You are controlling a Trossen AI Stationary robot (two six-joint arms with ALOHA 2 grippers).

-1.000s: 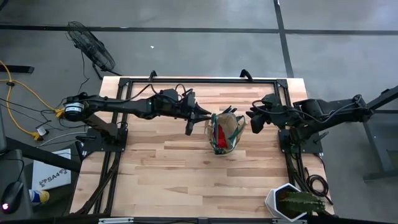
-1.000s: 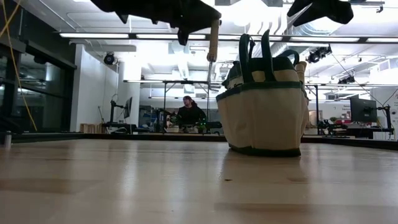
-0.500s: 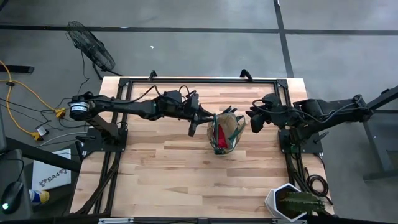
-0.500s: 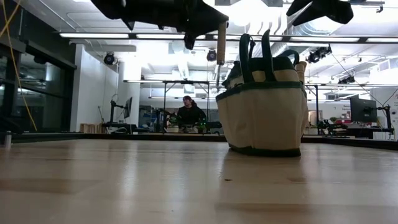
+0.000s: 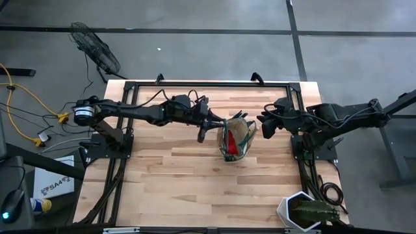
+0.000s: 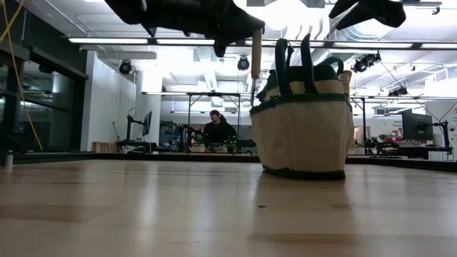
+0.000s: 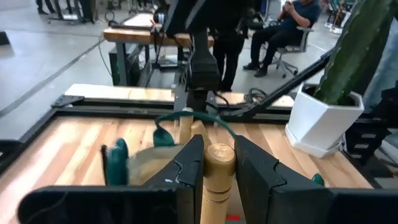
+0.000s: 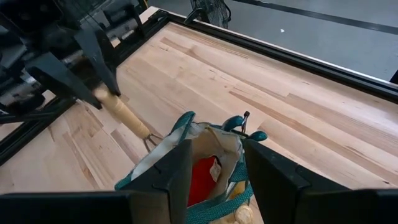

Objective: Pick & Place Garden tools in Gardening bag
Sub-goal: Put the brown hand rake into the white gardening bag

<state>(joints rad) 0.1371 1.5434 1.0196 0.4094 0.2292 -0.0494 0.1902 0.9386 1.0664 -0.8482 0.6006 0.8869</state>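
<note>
On the left of the table, the left gripper (image 5: 203, 123) was seen carrying a wooden-handled fork (image 8: 127, 116), its fingers (image 7: 186, 163) pressed against the handle's butt end on both sides. In the low view the tool hung upright from the gripper, metal end down, just beside the near rim of the gardening bag (image 6: 301, 121) and above the table (image 5: 169, 175). From the right wrist view the tines were shown at the bag's edge, not yet clearly inside; whether they touched the canvas could not be told.

At the middle of the table the bag stood upright, its mouth open, with a red fabric piece (image 8: 202, 180) and teal-handled shears (image 8: 239, 124) already lodged in it.

To the right, the right gripper (image 5: 266, 127) was held just beside the bag's far side with its fingers spread and nothing between them. A potted plant (image 5: 311, 212) stood at the table's near right corner, well apart.

The risk was judged to lie in the drop. Were the fork released from its present spot, the tines might catch on the rim or a loop handle (image 6: 282, 53) and the tool might slide down outside the bag. A sideways push against the soft wall could also tip or shift the bag, since nothing was seen bracing it.
</note>
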